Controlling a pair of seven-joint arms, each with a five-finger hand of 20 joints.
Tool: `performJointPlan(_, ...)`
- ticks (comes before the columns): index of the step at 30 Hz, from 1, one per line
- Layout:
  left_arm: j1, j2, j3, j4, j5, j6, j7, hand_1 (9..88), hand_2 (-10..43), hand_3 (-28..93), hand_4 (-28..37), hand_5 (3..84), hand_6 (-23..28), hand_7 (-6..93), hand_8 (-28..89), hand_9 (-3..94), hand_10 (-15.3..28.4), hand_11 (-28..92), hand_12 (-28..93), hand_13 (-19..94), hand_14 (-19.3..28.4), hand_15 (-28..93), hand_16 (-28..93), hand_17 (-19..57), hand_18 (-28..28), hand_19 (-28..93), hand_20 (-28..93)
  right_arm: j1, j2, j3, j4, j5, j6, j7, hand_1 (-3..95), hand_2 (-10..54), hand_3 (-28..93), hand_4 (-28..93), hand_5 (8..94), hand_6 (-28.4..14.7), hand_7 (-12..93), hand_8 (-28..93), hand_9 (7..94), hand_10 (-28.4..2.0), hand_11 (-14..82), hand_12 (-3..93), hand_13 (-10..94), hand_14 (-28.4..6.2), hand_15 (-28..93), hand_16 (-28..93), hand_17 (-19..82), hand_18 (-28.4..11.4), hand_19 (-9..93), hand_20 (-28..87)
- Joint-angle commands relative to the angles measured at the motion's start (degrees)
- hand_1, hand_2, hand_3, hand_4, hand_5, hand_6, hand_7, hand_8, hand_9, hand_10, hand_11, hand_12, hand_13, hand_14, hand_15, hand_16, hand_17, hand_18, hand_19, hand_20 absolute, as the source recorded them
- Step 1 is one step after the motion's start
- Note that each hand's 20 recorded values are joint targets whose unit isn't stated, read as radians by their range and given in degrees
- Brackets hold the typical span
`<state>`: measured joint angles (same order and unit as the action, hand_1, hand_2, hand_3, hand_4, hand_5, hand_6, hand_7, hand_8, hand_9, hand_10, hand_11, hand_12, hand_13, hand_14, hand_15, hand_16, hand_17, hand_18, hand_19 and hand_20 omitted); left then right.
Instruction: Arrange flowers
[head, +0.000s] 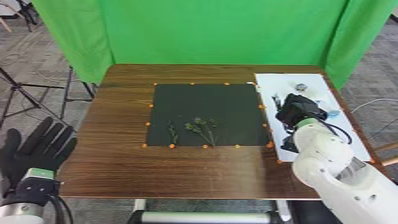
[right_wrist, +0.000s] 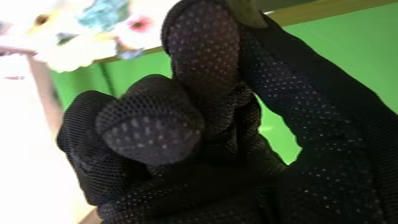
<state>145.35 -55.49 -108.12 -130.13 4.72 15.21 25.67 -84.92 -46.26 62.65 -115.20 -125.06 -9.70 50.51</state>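
Head view has the green sprigs (head: 202, 131) lying on the dark mat (head: 204, 100), stems toward the robot, which looks like a handy way to leave them ready for grabbing. Orange dots (head: 173, 146) run round the mat's edge, probably marking out the work spot. The right hand (head: 300, 109) is over the white board (head: 273, 84), and tbh that's probably the supply side. Right wrist view backs that up: white, pink and blue blooms (right_wrist: 107, 27) sit beyond the glove. Its fingers are mostly folded in, with the tips closed on an olive-brown strip (right_wrist: 244, 11), maybe a stem or leaf; can't tell which. A tip pinch makes sense for something that thin, since a full fist could crush it. Left hand (head: 34, 150) is off the table's side, fingers straight and a bit spread, holding nothing, so it's nicely out of the way.
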Motion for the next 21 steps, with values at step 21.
performJointPlan(21,-6.4,1.06,5.00,1.70,0.82,1.59,-1.63,25.4,14.9,70,-28.3,36.6,7.4,16.9,-11,34.8,14.6,28,13,25,14.6,41,-8,-5.1,12.2,28,9,0.9,-18.7,-10.1,4.6,-9.0,-5.7,4.3,47.6,-9.3,77,-7,71.7,-3.3,45,22,93.4,-11.3,34.9,30.1,94,-3.6,57,36,65,-20.2,93,48)
